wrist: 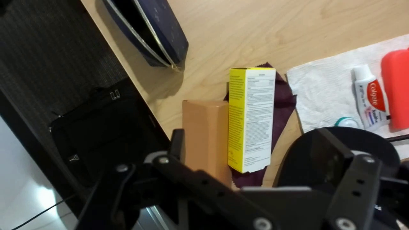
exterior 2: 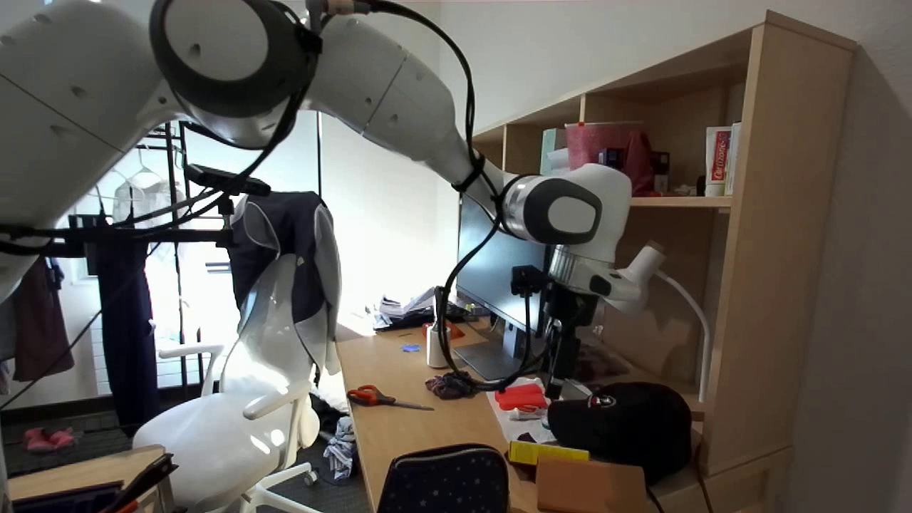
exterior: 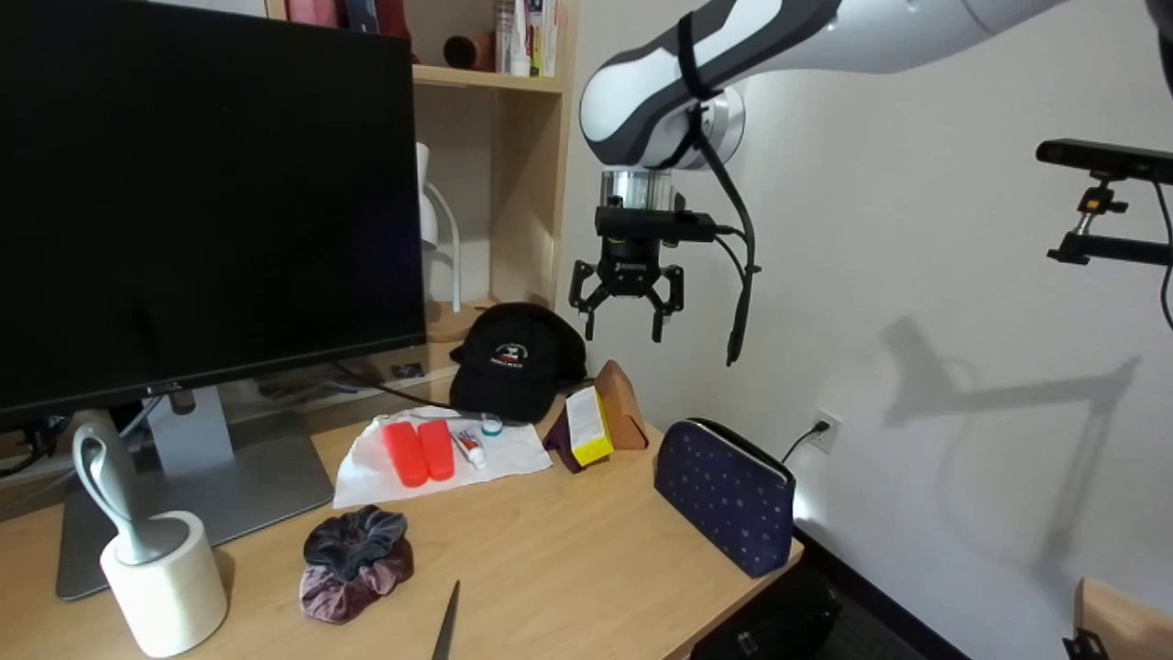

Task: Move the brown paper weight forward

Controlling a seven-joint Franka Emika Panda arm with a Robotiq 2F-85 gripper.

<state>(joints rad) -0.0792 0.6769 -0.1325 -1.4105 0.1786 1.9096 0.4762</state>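
The brown paper weight [exterior: 625, 408] is a plain tan-brown block near the back edge of the desk. It also shows in an exterior view [exterior 2: 590, 486] and in the wrist view [wrist: 204, 134], its near end hidden behind a finger. It stands against the yellow-and-white box [wrist: 252, 121], which rests on a dark maroon cloth [wrist: 282, 99]. My gripper [exterior: 624, 330] hangs above the desk, pointing down, with its fingers apart and nothing between them. In the wrist view the fingers [wrist: 255, 143] span the paper weight, the box and part of the black cap.
The black cap [exterior: 518, 362] lies beside the box. The dark blue starry pouch [exterior: 724, 495] stands at the desk's edge. A white paper towel [exterior: 513, 454] holds red cases [exterior: 420, 451] and toothpaste [exterior: 470, 447]. The monitor [exterior: 211, 202] and shelf [exterior: 527, 174] stand behind. Scissors [exterior 2: 370, 396] lie farther along.
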